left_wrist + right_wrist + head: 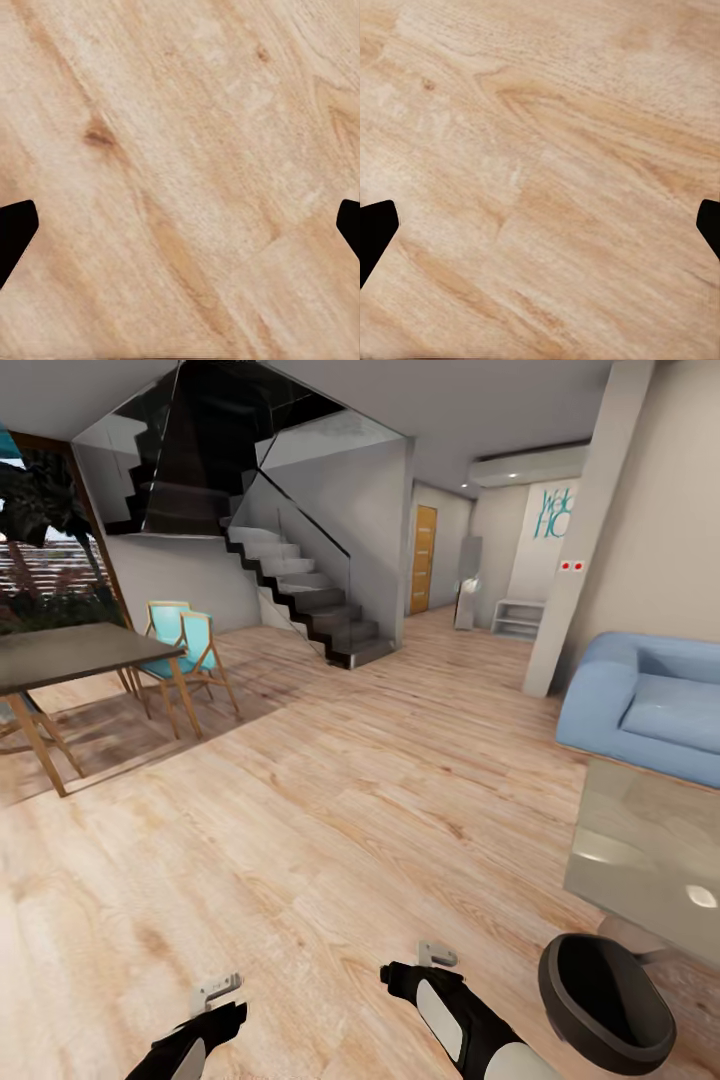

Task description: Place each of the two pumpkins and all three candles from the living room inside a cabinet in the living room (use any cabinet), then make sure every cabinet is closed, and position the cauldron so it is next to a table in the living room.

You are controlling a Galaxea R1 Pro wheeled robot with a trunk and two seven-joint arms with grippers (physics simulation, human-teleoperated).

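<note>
Black, round, hollow: cauldron (605, 1002) on the wood floor (330, 810), just right of the right gripper (437, 954), close by the glossy grey glass table (650, 850). Both right and left gripper (216, 991) spread wide, empty, over bare planks. Blue sofa (640, 705) beyond.

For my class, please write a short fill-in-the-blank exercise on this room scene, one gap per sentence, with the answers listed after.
1. The black cauldron stands on the wooden ____.
2. The sofa behind the glass-topped table is light ____ in colour.
3. In both wrist views, the fingers of each gripper stand wide apart with nothing between them, so both grippers are ____.
4. The two chairs by the dining table have ____ seats.

Missing words: floor; blue; open; turquoise
</note>
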